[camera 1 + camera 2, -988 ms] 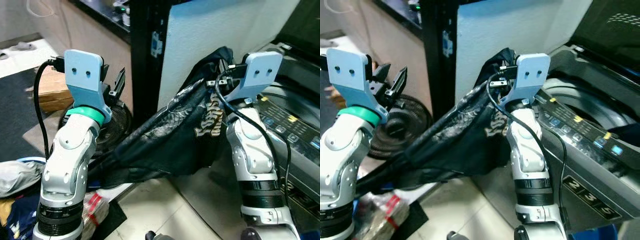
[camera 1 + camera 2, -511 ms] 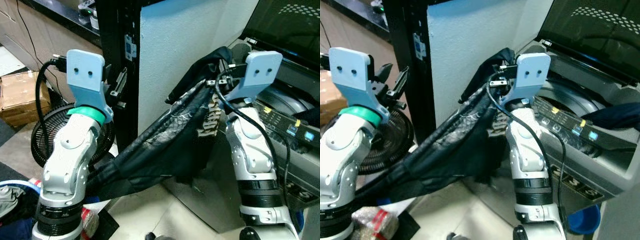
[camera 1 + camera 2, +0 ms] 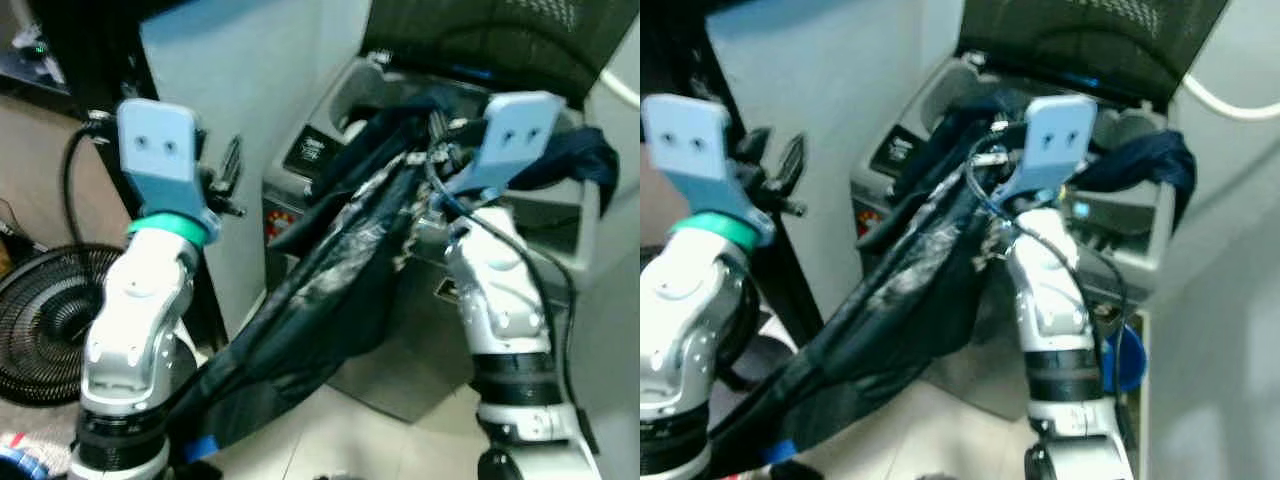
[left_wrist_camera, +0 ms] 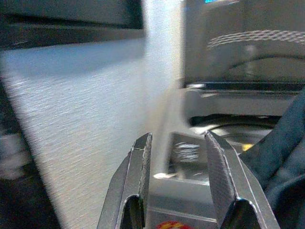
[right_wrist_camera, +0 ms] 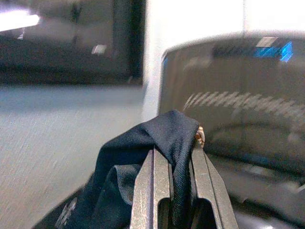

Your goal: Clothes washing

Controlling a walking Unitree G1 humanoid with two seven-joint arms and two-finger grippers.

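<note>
Robot hands: two, both raised in front of the body.
Right hand (image 5: 171, 191): pinched closed on a fold of one dark garment (image 3: 330, 290), held up in front of the washing machine (image 3: 520, 220).
Left hand (image 4: 176, 181): fingers spread apart with nothing between them, held high beside a pale panel (image 3: 260, 100), apart from the cloth.
Dark garment: one piece, navy-black with a pale printed pattern; its top is bunched at the right hand, and the rest hangs down in a long diagonal drape toward the floor (image 3: 350, 440) near the left arm's base.
Washing machine: one top-loader, grey, lid (image 3: 1090, 40) raised; its control strip faces the robot.
Other cloth: one dark blue piece (image 3: 575, 160) draped over the machine's rim on the right side.
Fan: one black floor fan (image 3: 40, 320), standing low on the robot's left.
Blue tub: one, a small blue container (image 3: 1122, 362) on the floor beside the machine's base.
</note>
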